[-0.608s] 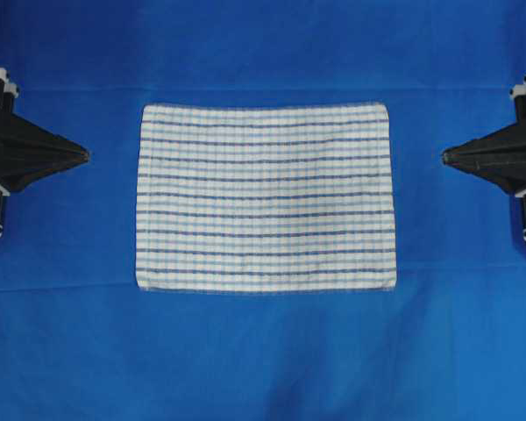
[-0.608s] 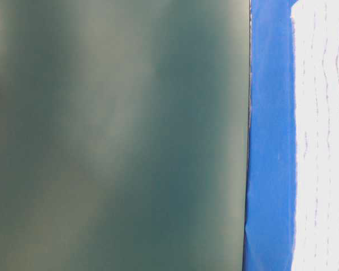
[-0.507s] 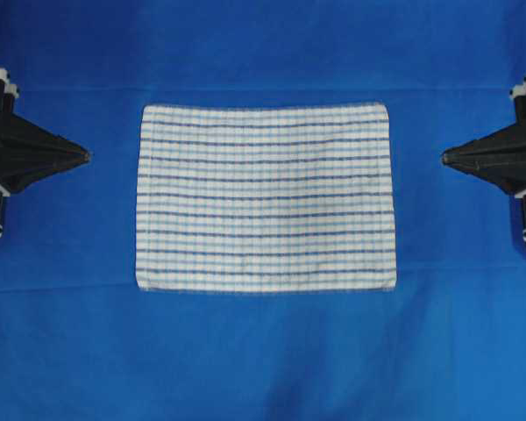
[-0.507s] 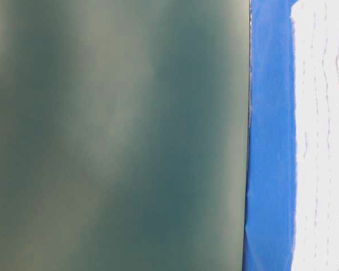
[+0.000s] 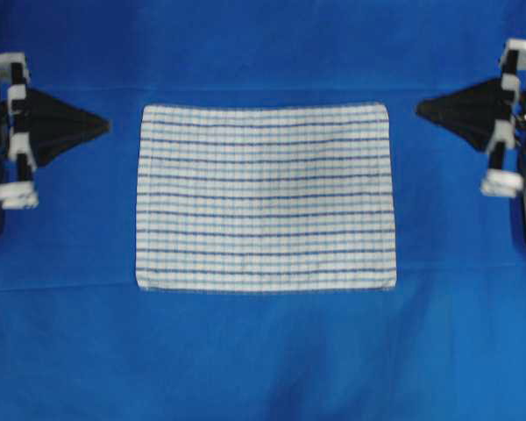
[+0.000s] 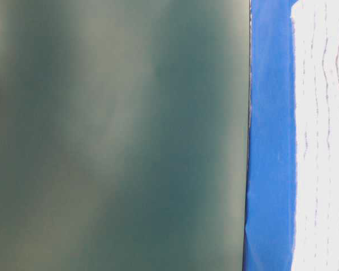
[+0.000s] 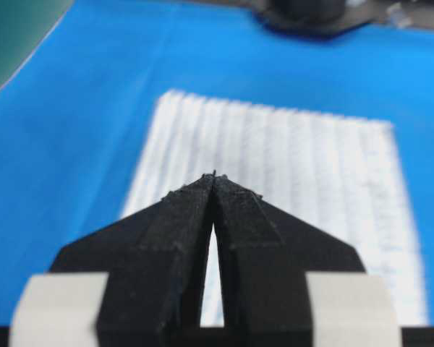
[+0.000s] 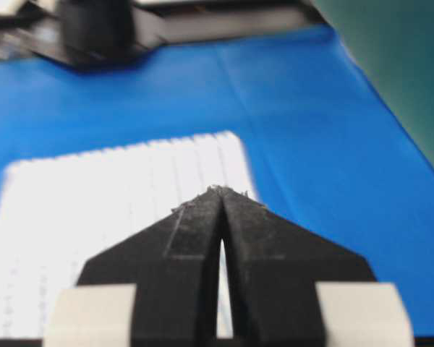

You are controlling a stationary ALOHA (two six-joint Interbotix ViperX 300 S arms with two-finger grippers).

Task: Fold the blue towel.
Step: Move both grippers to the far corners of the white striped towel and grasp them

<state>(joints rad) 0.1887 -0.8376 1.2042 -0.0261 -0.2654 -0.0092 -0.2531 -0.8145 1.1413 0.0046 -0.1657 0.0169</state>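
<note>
The blue towel (image 5: 265, 198) lies spread flat and unfolded in the middle of the blue-covered worktop (image 5: 263, 360), so every fold is left to do. The left end effector (image 5: 103, 127) and right end effector (image 5: 422, 108) hover off its sides, both pressed together, empty. Nothing blocks the way

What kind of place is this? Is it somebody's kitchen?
Probably not a kitchen: it looks like a robot test bench. A plain blue table covering holds one checked blue towel, with a black end effector on each side, left and right.
</note>
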